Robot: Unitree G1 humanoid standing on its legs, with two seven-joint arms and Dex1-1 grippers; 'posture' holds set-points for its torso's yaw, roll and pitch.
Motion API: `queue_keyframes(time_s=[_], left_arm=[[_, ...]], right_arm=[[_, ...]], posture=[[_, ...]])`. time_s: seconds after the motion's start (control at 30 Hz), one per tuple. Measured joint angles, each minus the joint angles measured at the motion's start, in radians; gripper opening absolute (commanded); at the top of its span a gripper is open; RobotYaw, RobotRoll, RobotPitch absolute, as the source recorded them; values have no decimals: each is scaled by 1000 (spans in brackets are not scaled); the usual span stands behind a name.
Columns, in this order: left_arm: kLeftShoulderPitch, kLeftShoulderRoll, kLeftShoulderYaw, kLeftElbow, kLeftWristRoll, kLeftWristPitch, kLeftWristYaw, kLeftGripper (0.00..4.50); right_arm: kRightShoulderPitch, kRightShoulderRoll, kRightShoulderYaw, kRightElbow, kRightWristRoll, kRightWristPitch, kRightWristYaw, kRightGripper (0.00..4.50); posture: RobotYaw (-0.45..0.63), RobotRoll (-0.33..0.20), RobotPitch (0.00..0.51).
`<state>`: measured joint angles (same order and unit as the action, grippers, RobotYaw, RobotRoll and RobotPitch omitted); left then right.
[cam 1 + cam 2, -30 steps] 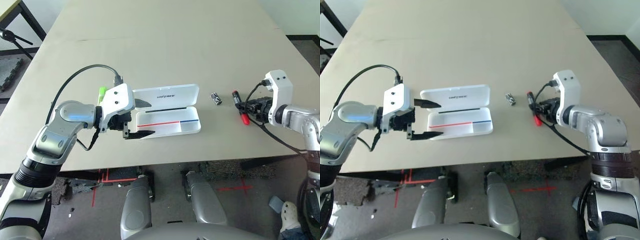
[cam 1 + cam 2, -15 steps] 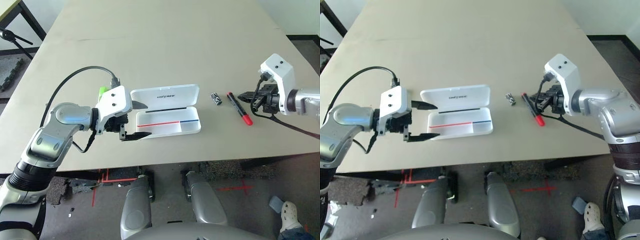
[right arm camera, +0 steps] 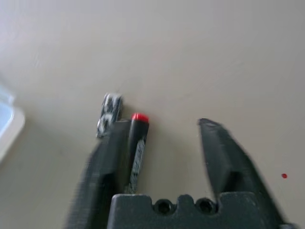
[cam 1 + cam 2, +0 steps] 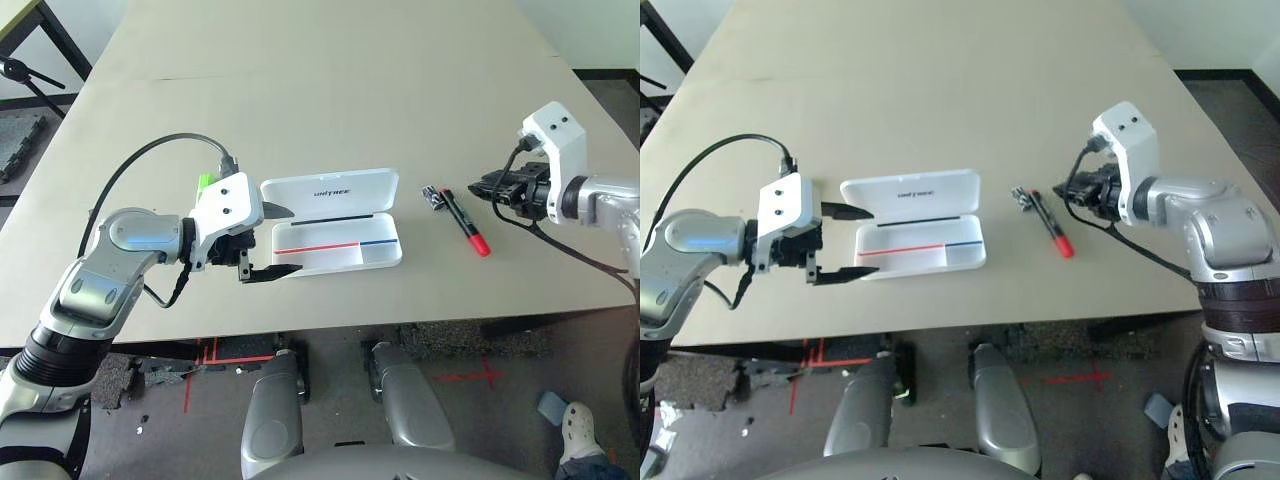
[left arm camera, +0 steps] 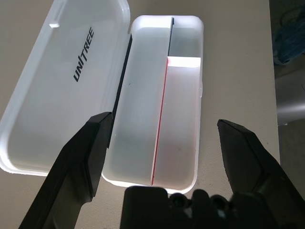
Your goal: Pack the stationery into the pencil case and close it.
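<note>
The white pencil case (image 4: 335, 228) lies open in the middle of the table, its "UNITREE" lid (image 5: 62, 81) folded back and its striped tray (image 5: 176, 109) empty. My left gripper (image 4: 285, 240) is open and hovers at the case's left end. A lime-green highlighter (image 4: 205, 183) peeks out behind that wrist. The black marker (image 4: 466, 222) with its red cap lies flat on the table right of the case, touching or almost touching the tiny black-and-silver piece (image 4: 431, 196). My right gripper (image 4: 482, 186) is open just right of the marker's far end, one finger (image 3: 107, 157) alongside the marker (image 3: 136, 143).
The tan table has wide free room beyond the case but only a narrow gap between the case and the small piece (image 3: 108, 114). Its front edge (image 4: 330, 328) runs close below the case. Black cables hang from both wrists.
My right gripper has lifted off the marker, come back and opened. The marker has slid left to lie next to the small piece. The left arm has barely moved.
</note>
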<state>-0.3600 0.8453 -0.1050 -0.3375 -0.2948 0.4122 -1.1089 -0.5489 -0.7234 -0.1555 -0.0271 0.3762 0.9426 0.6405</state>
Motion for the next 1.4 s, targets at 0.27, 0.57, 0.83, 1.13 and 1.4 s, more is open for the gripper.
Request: queue_keyframes(time_s=[0.27,0.57,0.83,1.13,1.4], left_arm=[[-7,-14,-23,4,4,-9,0,4500],[-15,-23,-32,6,5,-13,0,4500],[-15,-38,-34,6,10,-15,0,4500],[-14,-44,-34,4,14,-15,7,4500],[-10,-44,-34,1,14,-12,7,4500]], right_arm=[[104,72,-131,-44,65,5,-56,4453],[221,5,-124,-162,108,84,-32,4453],[200,-43,-68,-175,105,104,-27,4453],[183,-62,33,-118,38,64,-26,4453],[149,-40,66,-38,4,47,-29,4092]], posture=[[-162,0,228],[-169,0,225],[-157,0,222],[-148,0,224],[-140,0,229]])
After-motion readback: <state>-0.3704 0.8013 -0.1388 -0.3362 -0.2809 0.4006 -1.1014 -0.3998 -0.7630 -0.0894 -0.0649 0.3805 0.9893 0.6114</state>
